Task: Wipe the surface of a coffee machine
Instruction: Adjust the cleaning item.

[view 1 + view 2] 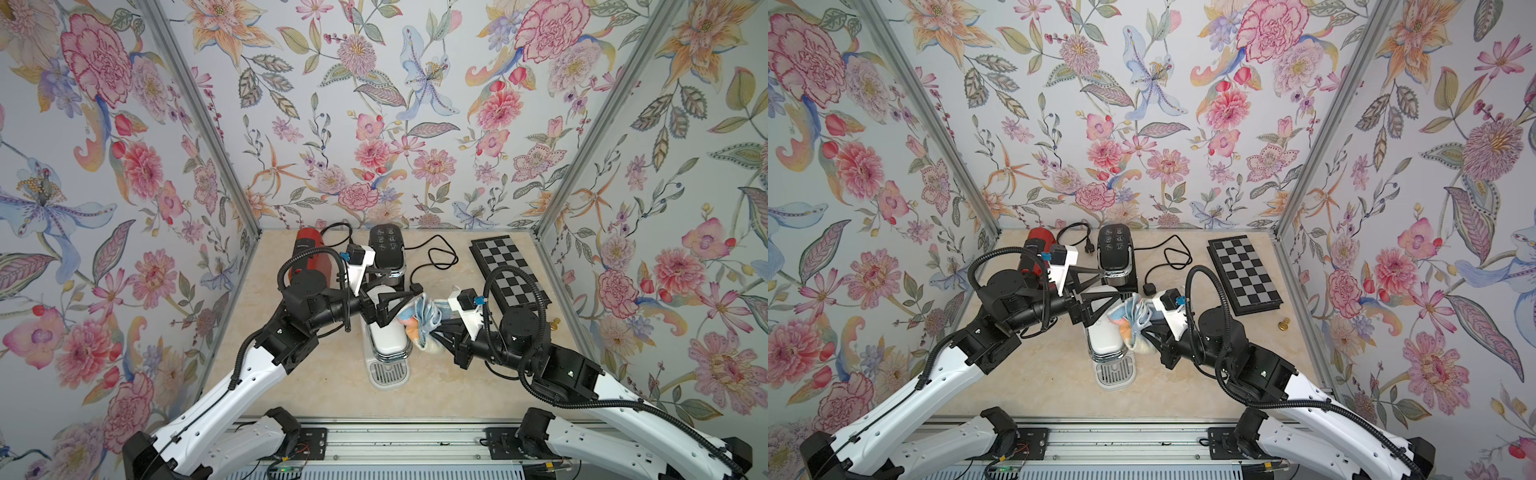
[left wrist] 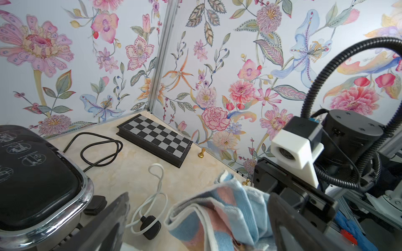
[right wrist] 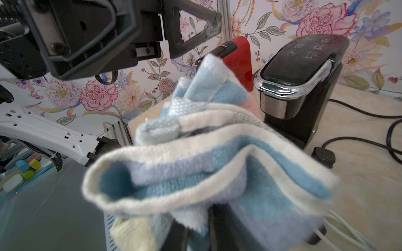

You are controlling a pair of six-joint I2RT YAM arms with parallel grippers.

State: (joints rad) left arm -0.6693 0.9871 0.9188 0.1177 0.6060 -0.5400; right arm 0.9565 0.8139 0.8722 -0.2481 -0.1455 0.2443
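A terry cloth (image 3: 206, 163), fluffy, striped in blue, cream and pink, is bunched right in front of the right wrist camera. The right gripper (image 1: 436, 330) is clamped on it, jaws nearly together with the fabric pinched between them.

The white coffee machine (image 1: 386, 336) stands mid-table on the cream, marble-patterned tabletop (image 1: 436, 386). It is smooth, glossy plastic with rounded corners. Its long axis runs 12 to 6 o'clock, and its slotted drip tray (image 1: 386, 372) points to 6. The cloth sits at the machine's 3 o'clock edge. The left gripper (image 1: 1113, 284) hangs over its 12 o'clock end, its black triangular fingers spread wide and holding nothing.

Just past it at 12 o'clock stands a black coffee machine (image 1: 386, 249) with a chrome-rimmed lid. A glossy red machine (image 1: 307, 249) is at 11 and a flat chessboard (image 1: 509, 270) at 2.

Only the top views show the drip tray. Only the left wrist view shows clearly a looped white cord (image 2: 156, 195) with a black plug. A small brass pawn (image 2: 202, 152) stands just beside the chessboard.
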